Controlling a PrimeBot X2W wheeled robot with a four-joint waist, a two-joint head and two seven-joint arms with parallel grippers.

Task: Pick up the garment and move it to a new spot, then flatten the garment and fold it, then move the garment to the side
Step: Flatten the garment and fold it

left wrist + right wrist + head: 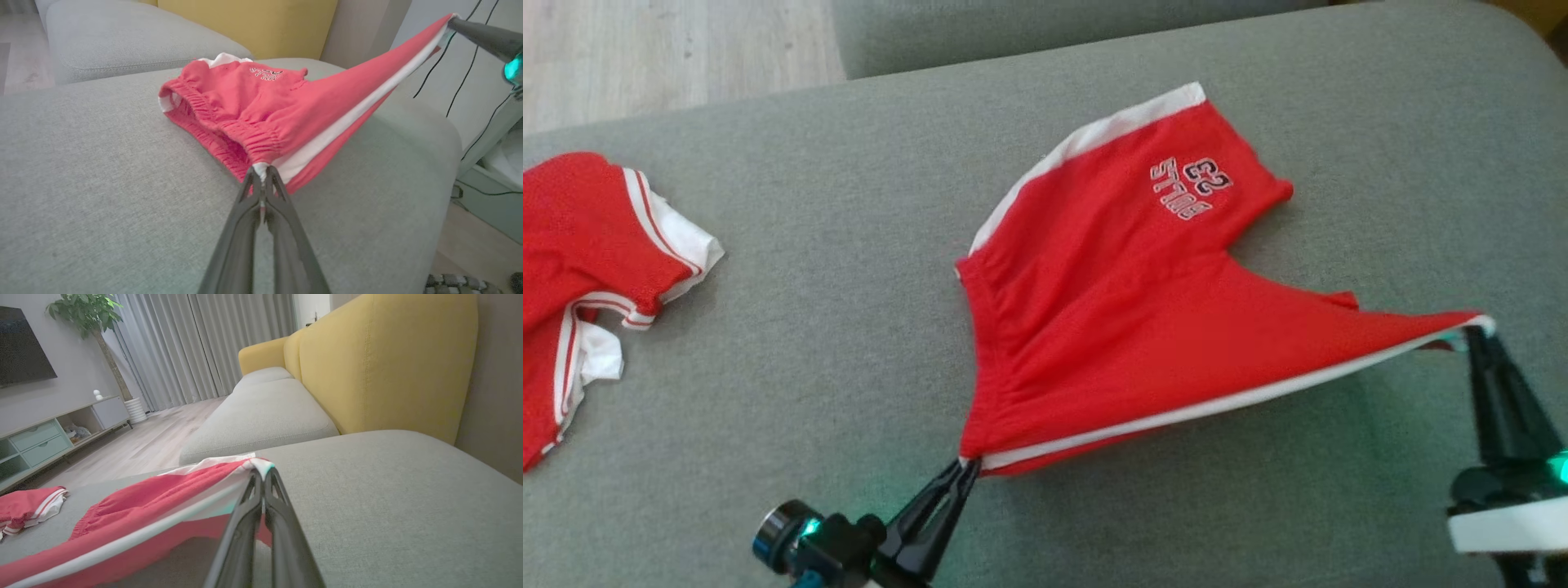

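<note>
Both clenched tight, our left pincer [968,467] and right pincer [1474,331] pinch opposite ends of the white-striped edge of the shorts [1111,310], the rest resting on the cushion [849,327] beyond their tips, so we should pull evenly and lower level to flatten them.

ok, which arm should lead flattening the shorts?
Right, probably. The right claw holds the hem corner of the shorts raised off the cushion. The left claw holds the waistband end lower, so it can act as the anchor.
</note>
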